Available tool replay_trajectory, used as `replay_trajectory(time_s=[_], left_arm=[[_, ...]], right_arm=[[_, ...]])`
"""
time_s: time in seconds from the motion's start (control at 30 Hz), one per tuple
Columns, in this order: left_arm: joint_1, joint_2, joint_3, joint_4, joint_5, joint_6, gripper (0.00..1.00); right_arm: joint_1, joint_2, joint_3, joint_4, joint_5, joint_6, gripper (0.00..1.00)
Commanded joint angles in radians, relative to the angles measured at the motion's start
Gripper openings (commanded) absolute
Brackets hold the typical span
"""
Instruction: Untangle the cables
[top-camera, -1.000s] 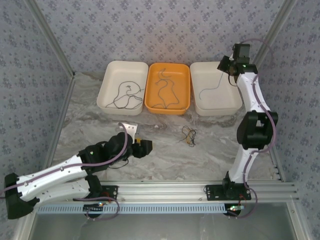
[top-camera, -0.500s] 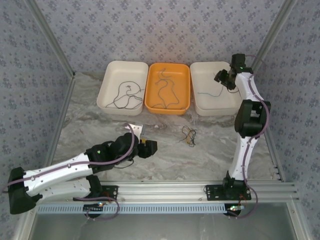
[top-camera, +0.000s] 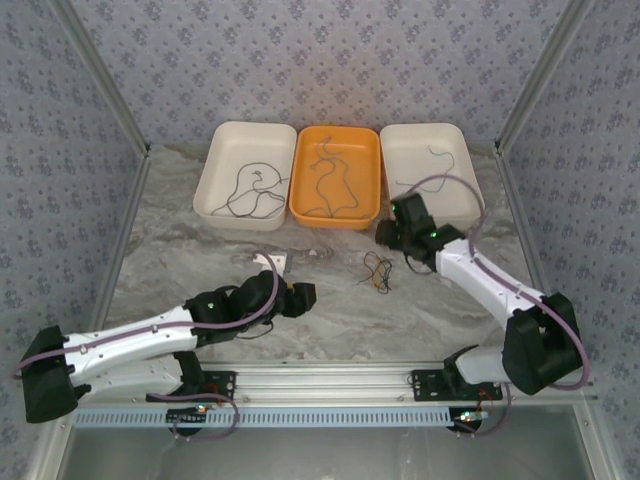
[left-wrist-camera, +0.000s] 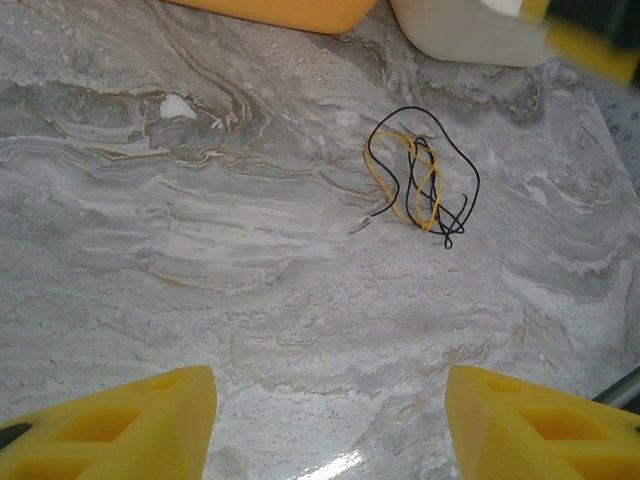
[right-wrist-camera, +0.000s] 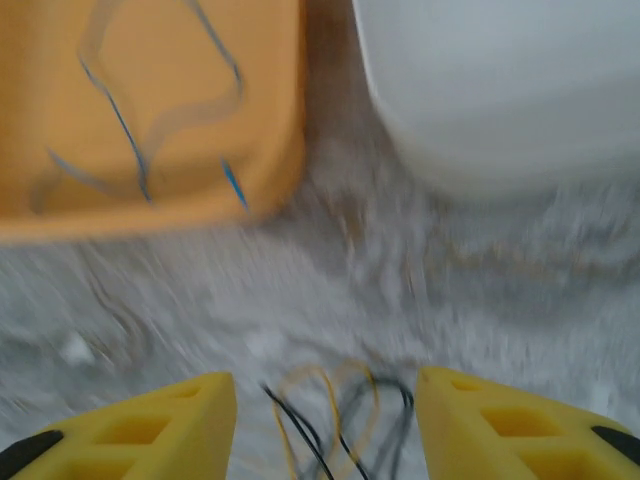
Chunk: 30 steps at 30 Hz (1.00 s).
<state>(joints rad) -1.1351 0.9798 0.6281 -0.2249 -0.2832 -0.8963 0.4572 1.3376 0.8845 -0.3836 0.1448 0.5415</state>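
1. The left gripper (top-camera: 302, 296) has two yellow plastic fingers (left-wrist-camera: 120, 425) spread wide apart with nothing between them. It sits low over the grey marble-patterned table (top-camera: 190, 250), left of centre.
2. In the left wrist view, a small tangle of thin black and yellow cables (left-wrist-camera: 420, 185) lies on the table ahead of the left gripper (left-wrist-camera: 330, 425) and a little to its right, well apart from its fingers.
3. The right gripper (top-camera: 386, 232) also stands released, its yellow fingers (right-wrist-camera: 520, 435) wide apart and empty. It points down at the table, just in front of the trays.
4. The blurred right wrist view shows the tangle (right-wrist-camera: 335, 415) lying on the table between the two fingertips. They do not touch it.
5. From above, the tangle (top-camera: 377, 271) sits near the middle of the table, between the two grippers and closer to the right one.
6. Three shallow rectangular plastic trays stand side by side at the far edge.
7. The left white tray (top-camera: 215, 160) holds a loose dark cable (top-camera: 250, 197).
8. The orange middle tray (top-camera: 366, 150) holds a long winding cable (top-camera: 330, 187), which looks blue-green in the right wrist view (right-wrist-camera: 120, 120).
9. The right white tray (top-camera: 400, 135) holds a thin dark cable (top-camera: 440, 160); the right arm crosses its near edge.
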Motion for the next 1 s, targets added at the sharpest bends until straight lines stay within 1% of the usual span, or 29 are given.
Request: replay_trajectory(time_s=[0.0, 0.1, 0.13, 0.2, 0.33, 0.4, 0.47, 0.57, 0.6, 0.67, 0.7, 0.77, 0.87, 0.97], left_arm=[[-0.009, -0.010, -0.026, 0.064, 0.010, -0.039, 0.62], [-0.015, 0.000, -0.037, 0.086, 0.017, -0.045, 0.62], [-0.018, 0.007, -0.039, 0.092, 0.018, -0.047, 0.62], [-0.023, 0.022, -0.038, 0.100, 0.017, -0.049, 0.62], [-0.026, 0.061, -0.042, 0.122, 0.021, -0.057, 0.62], [-0.028, 0.076, -0.045, 0.134, 0.022, -0.064, 0.62], [-0.033, 0.083, -0.053, 0.156, 0.021, -0.070, 0.62], [-0.039, 0.089, -0.057, 0.175, 0.016, -0.079, 0.62], [-0.040, 0.091, -0.056, 0.177, 0.015, -0.079, 0.62], [-0.040, 0.091, -0.057, 0.184, 0.012, -0.082, 0.62], [-0.039, 0.091, -0.059, 0.189, 0.013, -0.085, 0.62], [-0.038, 0.088, -0.062, 0.200, 0.011, -0.092, 0.62], [-0.034, 0.079, -0.067, 0.221, 0.007, -0.103, 0.62], [-0.004, 0.060, -0.070, 0.236, 0.030, -0.110, 0.62]], right_arm=[[0.030, -0.014, -0.077, 0.048, 0.005, -0.044, 0.53], [0.050, -0.009, -0.112, 0.059, -0.045, -0.055, 0.52], [0.056, -0.008, -0.123, 0.067, -0.056, -0.051, 0.49], [0.068, -0.010, -0.142, 0.082, -0.046, -0.035, 0.45], [0.084, -0.002, -0.157, 0.095, -0.042, -0.015, 0.44], [0.085, 0.019, -0.155, 0.085, -0.021, -0.008, 0.41], [0.082, 0.040, -0.155, 0.086, 0.001, -0.009, 0.35], [0.075, 0.068, -0.154, 0.103, -0.004, -0.015, 0.22], [0.078, 0.074, -0.149, 0.103, -0.004, -0.015, 0.17], [0.090, 0.072, -0.133, 0.096, 0.005, -0.019, 0.02], [0.100, 0.064, -0.120, 0.089, 0.009, -0.025, 0.00], [0.133, 0.036, -0.089, 0.076, 0.012, -0.043, 0.00], [0.203, -0.015, -0.014, 0.047, 0.011, -0.051, 0.00], [0.266, -0.044, 0.073, 0.011, -0.004, -0.049, 0.00]])
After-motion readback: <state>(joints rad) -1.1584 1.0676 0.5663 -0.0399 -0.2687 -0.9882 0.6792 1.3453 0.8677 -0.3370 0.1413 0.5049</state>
